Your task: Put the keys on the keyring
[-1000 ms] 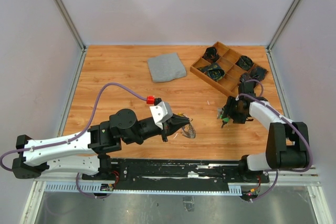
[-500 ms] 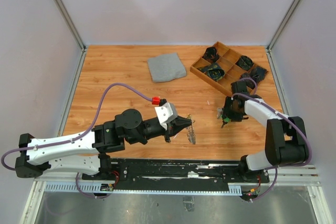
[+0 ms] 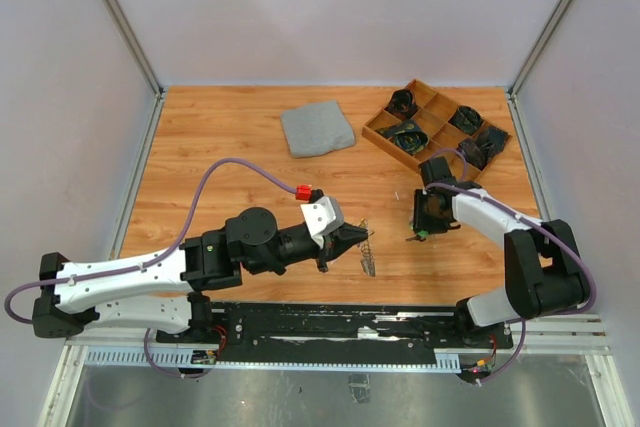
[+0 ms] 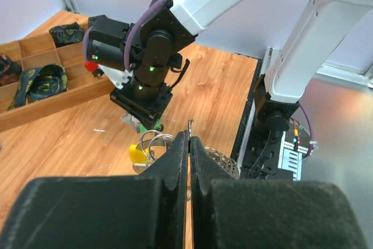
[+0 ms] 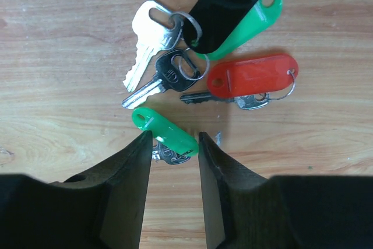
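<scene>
Pick-up step: your right end effector [image 5: 173, 144] stands apart, astride the green key [image 5: 165, 133]; the left end effector [image 4: 189, 144] is pinched on the keyring [image 3: 368, 257]. Next: close & lift it.

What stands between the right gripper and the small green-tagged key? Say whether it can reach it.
Probably yes. The right gripper hangs right over the small green-tagged key, jaws open, a finger on either side and nothing between. The red-tagged key lies close beyond, but outside the jaws.

Light: bright, even, overhead.
Shadows: soft, short on the worktop [image 3: 230, 147].
Focus: left claw [image 4: 189, 137] foreground soft.
</scene>
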Available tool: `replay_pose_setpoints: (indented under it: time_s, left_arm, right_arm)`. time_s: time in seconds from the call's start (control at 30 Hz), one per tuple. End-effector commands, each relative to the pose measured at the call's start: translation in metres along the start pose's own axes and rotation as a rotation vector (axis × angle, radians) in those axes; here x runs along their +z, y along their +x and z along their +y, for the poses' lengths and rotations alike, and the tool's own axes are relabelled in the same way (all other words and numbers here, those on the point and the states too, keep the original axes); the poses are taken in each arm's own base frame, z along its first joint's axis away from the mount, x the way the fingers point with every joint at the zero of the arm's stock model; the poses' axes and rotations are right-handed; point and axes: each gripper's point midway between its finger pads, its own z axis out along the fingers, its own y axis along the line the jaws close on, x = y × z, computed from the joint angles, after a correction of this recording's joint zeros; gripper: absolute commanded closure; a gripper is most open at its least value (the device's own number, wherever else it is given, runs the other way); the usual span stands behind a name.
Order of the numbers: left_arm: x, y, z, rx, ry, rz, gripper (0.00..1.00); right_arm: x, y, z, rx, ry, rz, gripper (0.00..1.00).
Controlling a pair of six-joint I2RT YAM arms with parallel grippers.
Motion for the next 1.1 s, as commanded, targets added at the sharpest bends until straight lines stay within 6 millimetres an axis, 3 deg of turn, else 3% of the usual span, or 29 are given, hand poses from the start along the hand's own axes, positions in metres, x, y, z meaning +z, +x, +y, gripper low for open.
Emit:
replay_pose_setpoints:
  time_s: [0.0, 0.3, 0.57, 0.7, 0.9, 1.07]
  left_arm:
    - [0.001, -0.026, -0.001, -0.007, 0.012, -0.062, 0.99]
    - [-0.004, -0.023, 0.006, -0.017, -0.023, -0.077, 1.0]
    - [0.001, -0.022, 0.007, -0.025, -0.03, -0.072, 1.0]
    - [0.003, -0.02, 0.008, -0.023, -0.032, -0.059, 1.0]
    - [0.003, -0.021, 0.009, -0.031, -0.041, -0.066, 0.99]
    - [0.005, -0.019, 0.007, -0.035, -0.032, -0.059, 0.99]
  right_arm:
    - [-0.002, 0.014, 0.002, -0.076, 0.034, 0.043, 0.63]
    - [-0.011, 0.012, 0.03, -0.232, -0.033, 0.027, 0.66]
    - [-0.034, -0.006, 0.054, -0.336, -0.167, -0.125, 0.62]
    - [-0.051, -0.016, 0.044, -0.29, -0.121, -0.205, 0.51]
    - [-0.054, -0.02, 0.008, -0.121, -0.009, -0.205, 0.56]
    - [-0.044, -0.003, 0.015, -0.121, -0.083, -0.072, 0.59]
